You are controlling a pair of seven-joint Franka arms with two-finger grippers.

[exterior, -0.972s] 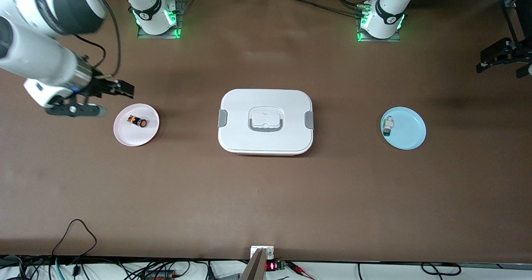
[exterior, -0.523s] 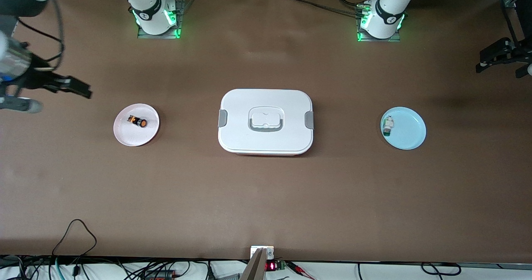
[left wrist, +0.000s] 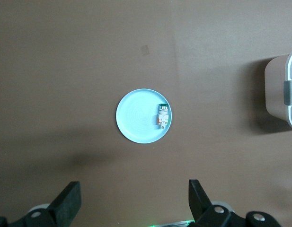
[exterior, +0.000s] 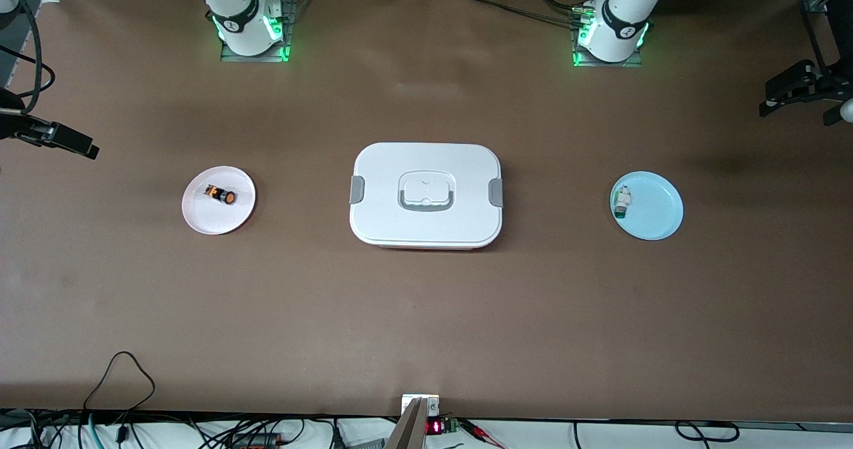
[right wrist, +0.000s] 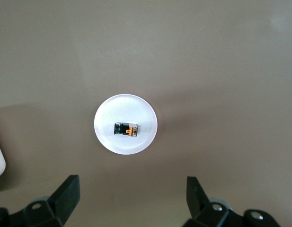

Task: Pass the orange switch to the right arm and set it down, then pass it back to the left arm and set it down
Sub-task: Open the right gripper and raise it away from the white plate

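Observation:
The orange switch (exterior: 220, 195) lies on its side on a pale pink plate (exterior: 200, 216), toward the right arm's end of the table. The white box (exterior: 426, 169) with its grey handle stands at the table's middle. My right gripper (right wrist: 131, 191) hangs open and empty high over the table by that plate; the right wrist view shows the switch (right wrist: 126, 129) well below it. In the front view the right gripper (exterior: 76, 146) sits at the frame's edge. My left gripper (left wrist: 135, 194) waits open and empty, high over the left arm's end (exterior: 796, 106).
A light blue plate (exterior: 660, 212) holding a small white-and-green part (exterior: 622, 201) lies toward the left arm's end, with the box between the two plates. Cables run along the table edge nearest the front camera.
The right arm has pulled away from beside the pink plate toward its end of the table, now mostly out of the front view. The left arm has barely moved.

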